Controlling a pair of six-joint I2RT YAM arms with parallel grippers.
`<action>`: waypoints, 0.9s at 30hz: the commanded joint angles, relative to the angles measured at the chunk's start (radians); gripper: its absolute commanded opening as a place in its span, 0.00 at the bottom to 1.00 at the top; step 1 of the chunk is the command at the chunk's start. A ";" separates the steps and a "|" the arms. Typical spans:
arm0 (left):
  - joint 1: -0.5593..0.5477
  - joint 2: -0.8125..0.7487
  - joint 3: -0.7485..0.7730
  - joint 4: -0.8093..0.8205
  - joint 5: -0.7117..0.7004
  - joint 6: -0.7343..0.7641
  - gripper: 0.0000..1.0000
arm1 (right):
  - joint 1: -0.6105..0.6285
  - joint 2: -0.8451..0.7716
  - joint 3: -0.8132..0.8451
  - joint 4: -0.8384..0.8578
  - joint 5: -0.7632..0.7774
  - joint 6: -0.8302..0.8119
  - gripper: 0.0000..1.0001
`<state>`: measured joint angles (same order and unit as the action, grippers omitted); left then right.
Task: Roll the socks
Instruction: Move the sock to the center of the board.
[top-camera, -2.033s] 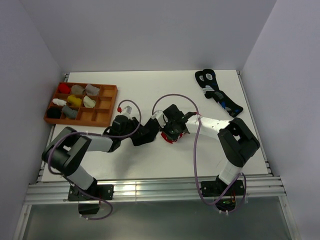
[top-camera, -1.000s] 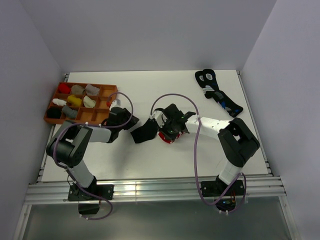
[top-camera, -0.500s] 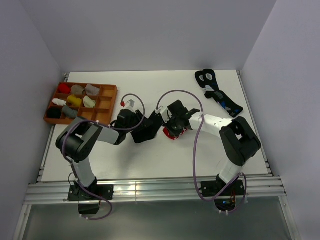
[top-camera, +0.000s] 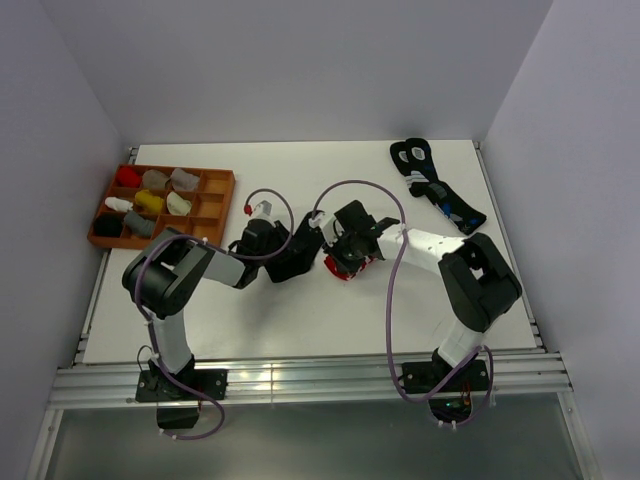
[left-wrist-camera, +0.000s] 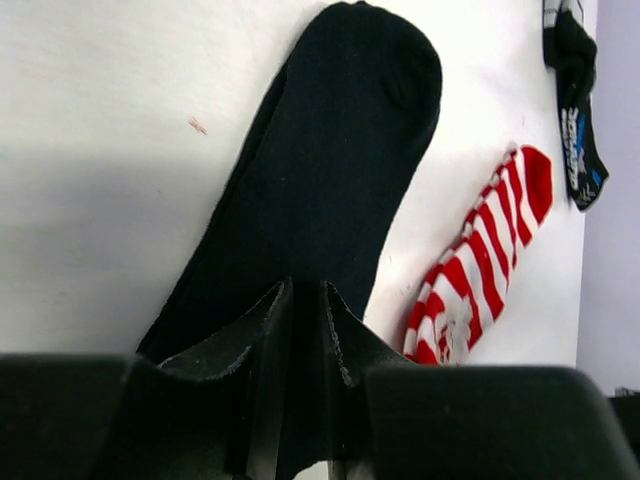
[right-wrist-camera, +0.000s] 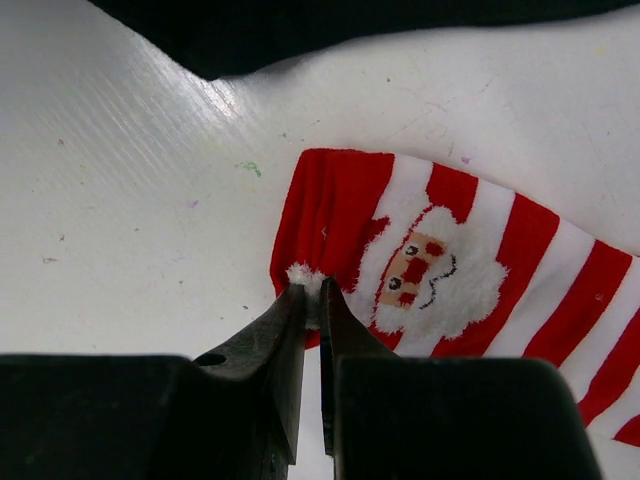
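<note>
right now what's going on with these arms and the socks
Each arm has hold of one sock. The left gripper is pinched on one end of the black sock; the right gripper nips the end edge of the striped sock. Both socks lie flat on the table, not yet rolled.

The left arm and the right arm, white tube links between bulky black joints, each carry a looping mauve cable.

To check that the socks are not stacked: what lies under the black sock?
Only the white table shows around the black sock; the striped sock lies beside it. Its near end is covered by the left gripper.
</note>
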<state>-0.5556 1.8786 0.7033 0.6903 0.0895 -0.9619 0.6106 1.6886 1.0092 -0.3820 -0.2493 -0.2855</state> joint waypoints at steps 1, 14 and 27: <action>0.022 0.007 -0.004 -0.124 -0.120 0.052 0.24 | 0.002 0.008 0.048 0.005 -0.030 -0.004 0.00; 0.151 -0.110 -0.070 -0.187 -0.135 0.120 0.24 | 0.052 0.019 0.068 -0.040 -0.212 -0.089 0.00; 0.114 -0.337 -0.126 -0.224 -0.164 0.186 0.35 | 0.029 0.164 0.144 -0.326 -0.530 -0.239 0.00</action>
<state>-0.4152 1.6325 0.5827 0.4900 -0.0383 -0.8387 0.6628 1.8149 1.0954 -0.6029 -0.6720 -0.4744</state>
